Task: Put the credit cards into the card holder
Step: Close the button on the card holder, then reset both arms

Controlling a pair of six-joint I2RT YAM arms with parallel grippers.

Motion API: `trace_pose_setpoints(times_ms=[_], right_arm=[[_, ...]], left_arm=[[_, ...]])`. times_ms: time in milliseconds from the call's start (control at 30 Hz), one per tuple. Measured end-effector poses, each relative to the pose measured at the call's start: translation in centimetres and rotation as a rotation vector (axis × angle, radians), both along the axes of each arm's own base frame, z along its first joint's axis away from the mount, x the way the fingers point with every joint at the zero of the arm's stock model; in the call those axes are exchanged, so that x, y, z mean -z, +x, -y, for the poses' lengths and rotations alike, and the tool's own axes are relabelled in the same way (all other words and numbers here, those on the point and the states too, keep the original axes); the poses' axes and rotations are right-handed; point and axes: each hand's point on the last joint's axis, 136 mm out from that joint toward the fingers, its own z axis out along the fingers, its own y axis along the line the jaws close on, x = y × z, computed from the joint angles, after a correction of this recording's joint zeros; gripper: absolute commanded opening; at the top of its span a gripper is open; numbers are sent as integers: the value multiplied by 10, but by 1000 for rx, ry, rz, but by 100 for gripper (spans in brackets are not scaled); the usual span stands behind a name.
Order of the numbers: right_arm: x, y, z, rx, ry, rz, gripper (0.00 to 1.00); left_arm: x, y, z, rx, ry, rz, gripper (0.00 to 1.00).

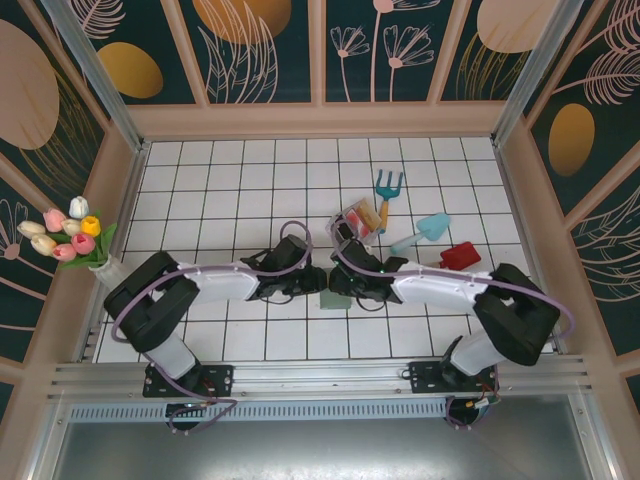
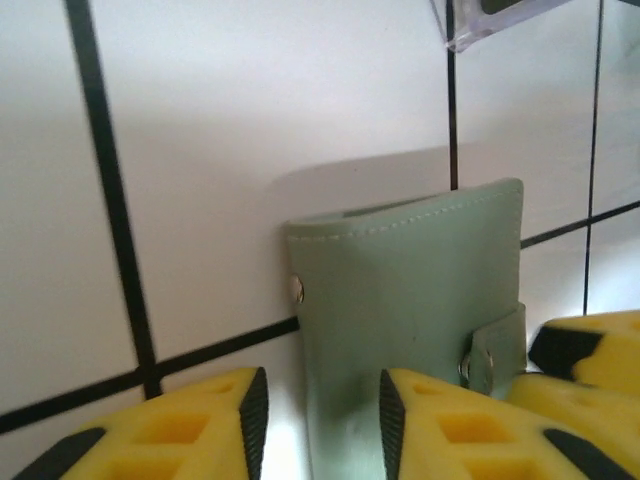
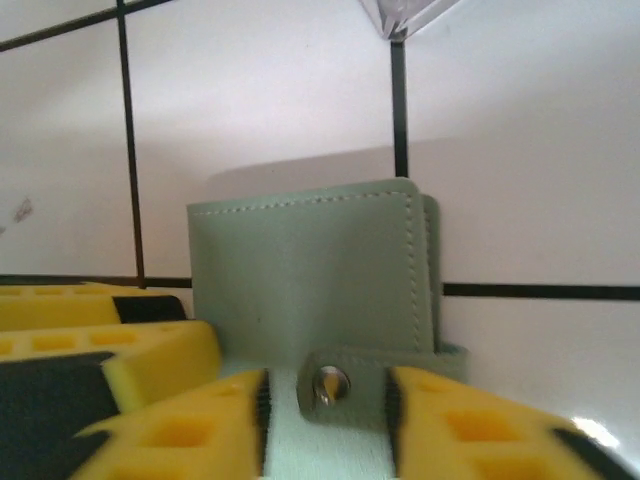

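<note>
The grey-green card holder [image 1: 333, 299] lies folded on the tiles between both arms. In the left wrist view its left edge [image 2: 400, 300] runs into the gap of my left gripper [image 2: 323, 430], whose jaws stand open around that edge. In the right wrist view the card holder [image 3: 310, 270] has its snap strap [image 3: 345, 385] between the open jaws of my right gripper [image 3: 328, 430]. From above, the left gripper [image 1: 305, 290] and right gripper [image 1: 347, 288] face each other across it. Red and yellow-tan credit cards [image 1: 362, 221] sit in a clear tray [image 1: 345, 212] behind.
A toy garden fork [image 1: 386, 188], a teal trowel [image 1: 424, 231] and a red object [image 1: 460, 256] lie right of the tray. A vase of tulips [image 1: 66, 235] stands at the left wall. The tray's corner [image 2: 490, 20] is just beyond the card holder.
</note>
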Motion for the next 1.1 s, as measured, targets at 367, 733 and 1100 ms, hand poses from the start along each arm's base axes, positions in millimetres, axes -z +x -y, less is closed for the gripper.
trace_pose_setpoints(times_ms=[367, 733, 1100], right_arm=[[-138, 83, 206, 558, -264, 693, 99], [-27, 94, 302, 521, -535, 652, 99], [-48, 138, 270, 353, -417, 881, 99]], left_arm=[[-117, 75, -124, -418, 214, 501, 99], [-103, 90, -316, -770, 762, 691, 99], [-79, 108, -319, -635, 810, 878, 99]])
